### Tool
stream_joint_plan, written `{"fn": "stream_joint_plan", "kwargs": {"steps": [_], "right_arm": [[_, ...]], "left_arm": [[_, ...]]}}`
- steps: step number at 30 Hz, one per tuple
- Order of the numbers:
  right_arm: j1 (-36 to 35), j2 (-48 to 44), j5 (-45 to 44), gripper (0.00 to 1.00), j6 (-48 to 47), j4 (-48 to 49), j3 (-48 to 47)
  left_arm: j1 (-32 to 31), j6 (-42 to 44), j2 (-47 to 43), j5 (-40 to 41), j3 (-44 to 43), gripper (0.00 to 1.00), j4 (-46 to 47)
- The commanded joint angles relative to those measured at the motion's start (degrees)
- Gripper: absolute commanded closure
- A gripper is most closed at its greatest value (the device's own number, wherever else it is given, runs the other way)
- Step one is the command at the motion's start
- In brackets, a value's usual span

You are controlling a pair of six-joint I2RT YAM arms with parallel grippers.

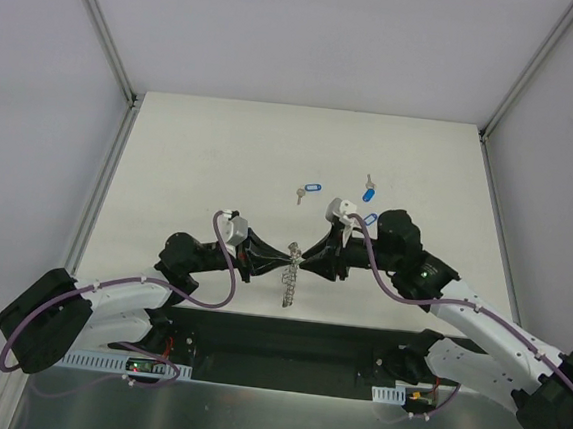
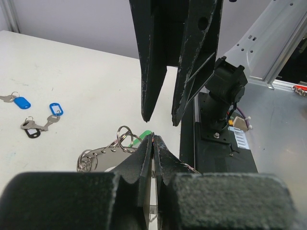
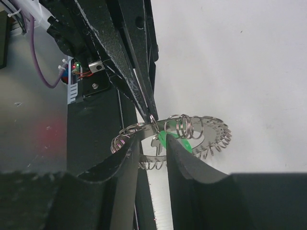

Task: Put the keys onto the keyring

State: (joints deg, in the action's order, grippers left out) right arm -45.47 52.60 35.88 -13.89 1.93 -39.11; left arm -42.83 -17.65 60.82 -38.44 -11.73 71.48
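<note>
Lab robot cell: white table (image 1: pixel 273 143), aluminium-framed panel walls (image 1: pixel 35 102).

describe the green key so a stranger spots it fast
By the near edge of the table, the left gripper and right gripper meet at the keyring. The green key sits at that ring. Only its tag is green; blue-tagged keys lie loose farther back.

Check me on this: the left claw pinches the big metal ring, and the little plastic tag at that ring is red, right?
Not quite. The left gripper does pinch the ring, but the tag at it is green, not red. The right wrist view shows it.
</note>
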Motion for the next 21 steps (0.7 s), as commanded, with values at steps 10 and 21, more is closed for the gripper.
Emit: {"fn": "stream_joint_plan", "kwargs": {"steps": [10,21], "right_arm": [[2.4,6.5,11.7,0.74,0.0,5.3,-3.4],[2.7,10.9,16.6,0.91,-0.3,6.2,-4.2]], "left_arm": [[-0.5,-1.5,-0.3,-0.5,-2.4,1.00,19.4],[-0.6,-2.3,1.8,-0.5,-3.0,1.00,24.8]]}}
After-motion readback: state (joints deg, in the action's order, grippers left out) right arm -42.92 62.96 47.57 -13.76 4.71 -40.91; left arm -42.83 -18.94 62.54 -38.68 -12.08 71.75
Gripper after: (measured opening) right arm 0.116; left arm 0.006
